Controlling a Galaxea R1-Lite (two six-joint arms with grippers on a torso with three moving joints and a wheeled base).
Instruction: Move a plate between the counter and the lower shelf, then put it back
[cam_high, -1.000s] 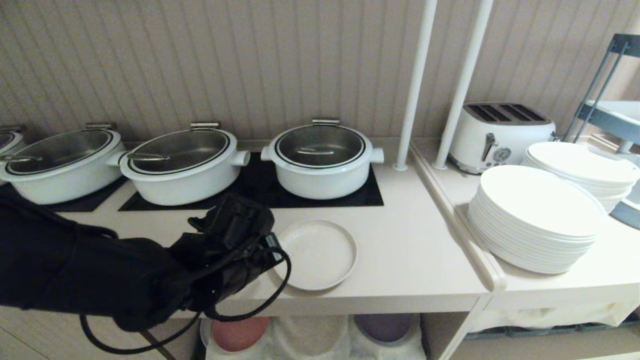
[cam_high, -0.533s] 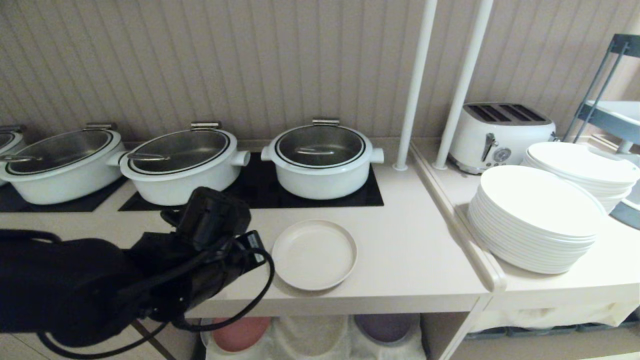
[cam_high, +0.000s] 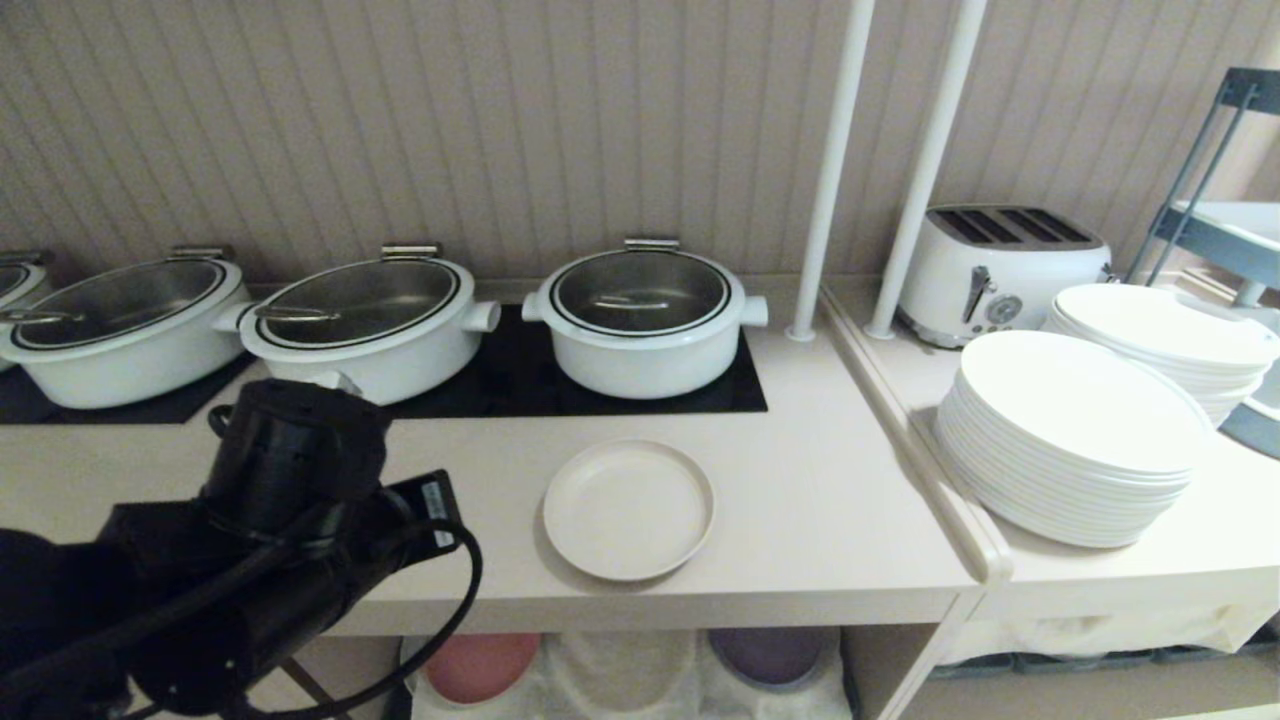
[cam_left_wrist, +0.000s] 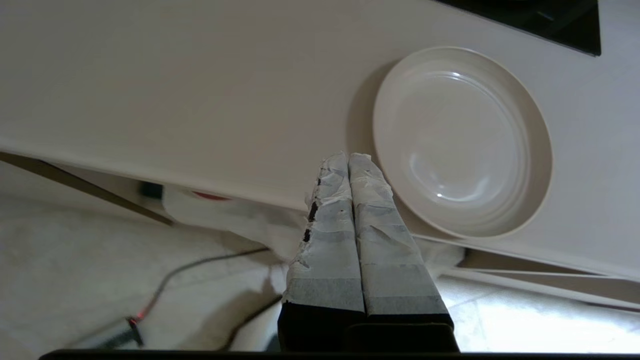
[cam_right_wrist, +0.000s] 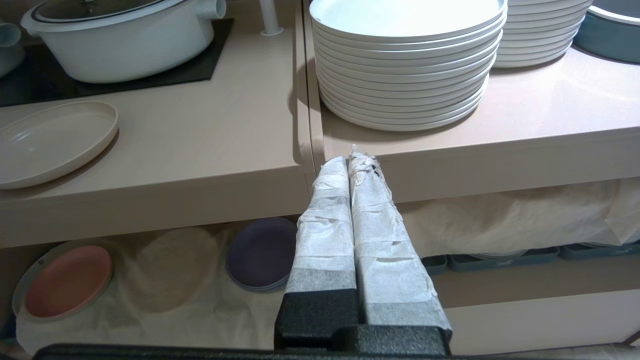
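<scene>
Soft, even indoor light falls from above, leaving the counter bright while the lower shelf beneath it sits in dim shade at the bottom of the head view. The plate casts a faint shadow on one side and carries small glints of glare on its base in the left wrist view, where the floor at the lower right of the frame is washed out almost white. The dark left arm at the lower left of the head view looks slightly smeared, and the white poles lean outward near the top, bent by the wide lens.
</scene>
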